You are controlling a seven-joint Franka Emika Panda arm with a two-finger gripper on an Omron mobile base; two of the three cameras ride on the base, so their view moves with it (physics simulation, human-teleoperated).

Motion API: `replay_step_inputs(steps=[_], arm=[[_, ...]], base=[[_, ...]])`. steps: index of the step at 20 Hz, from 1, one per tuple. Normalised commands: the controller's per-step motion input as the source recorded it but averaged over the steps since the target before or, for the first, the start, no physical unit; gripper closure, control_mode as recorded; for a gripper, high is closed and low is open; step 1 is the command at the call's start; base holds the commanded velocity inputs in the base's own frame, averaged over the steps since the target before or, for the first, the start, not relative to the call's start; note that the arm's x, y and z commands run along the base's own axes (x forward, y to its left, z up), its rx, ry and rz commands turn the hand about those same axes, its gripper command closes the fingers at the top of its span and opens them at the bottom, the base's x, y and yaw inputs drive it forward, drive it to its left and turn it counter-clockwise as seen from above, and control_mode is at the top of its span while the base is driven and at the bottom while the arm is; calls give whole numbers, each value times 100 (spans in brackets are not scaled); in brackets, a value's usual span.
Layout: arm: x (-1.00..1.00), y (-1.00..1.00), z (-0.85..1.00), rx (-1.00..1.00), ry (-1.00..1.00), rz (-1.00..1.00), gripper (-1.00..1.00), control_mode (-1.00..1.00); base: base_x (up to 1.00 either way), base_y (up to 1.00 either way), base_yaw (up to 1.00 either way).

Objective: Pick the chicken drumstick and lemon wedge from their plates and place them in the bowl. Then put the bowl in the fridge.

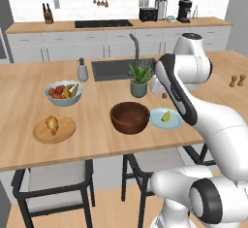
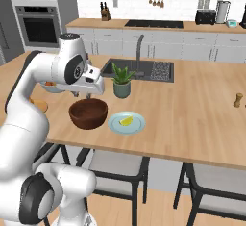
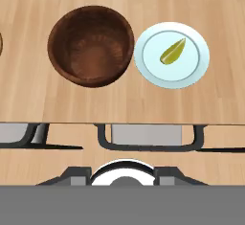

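Lemon wedge [image 3: 172, 51] on blue-green plate [image 3: 196, 68]

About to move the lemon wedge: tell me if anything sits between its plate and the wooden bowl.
Nothing visible does. The lemon wedge lies on the blue-green plate, right beside the empty bowl, with bare counter between them.

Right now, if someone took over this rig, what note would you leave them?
Gripper: hangs above the counter behind the dark wooden bowl, holding nothing; whether its jaws are open I cannot tell.
Chicken drumstick: on the light-wood plate, left of the bowl.
Lemon wedge: on the pale blue-green plate, right beside the bowl.
Bowl: empty, on the island counter near its front edge.
Done: nothing yet.
Left: put drumstick and wedge into the bowl, then carry the bowl to the fridge.
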Motion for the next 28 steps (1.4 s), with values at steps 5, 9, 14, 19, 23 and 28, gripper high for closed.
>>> replay_step_inputs(steps=[5, 9, 14, 19, 23, 28], arm=[[-4, -18, -11, 0, -1, -1, -100, -100], [2, -84, -60, 0, 2, -9, -100, -100], [49, -84, -50, 3, 1, -23, -100, -100], [100, -27, -50, 3, 0, -29, -100, -100], [100, 0, -62, 3, 4, -32, -100, -100], [83, -7, -33, 5, 9, -19, -100, -100]], base=[[0, 0, 0], [0, 0, 0], [0, 0, 0], [0, 0, 0], [0, 0, 0], [0, 0, 0]])
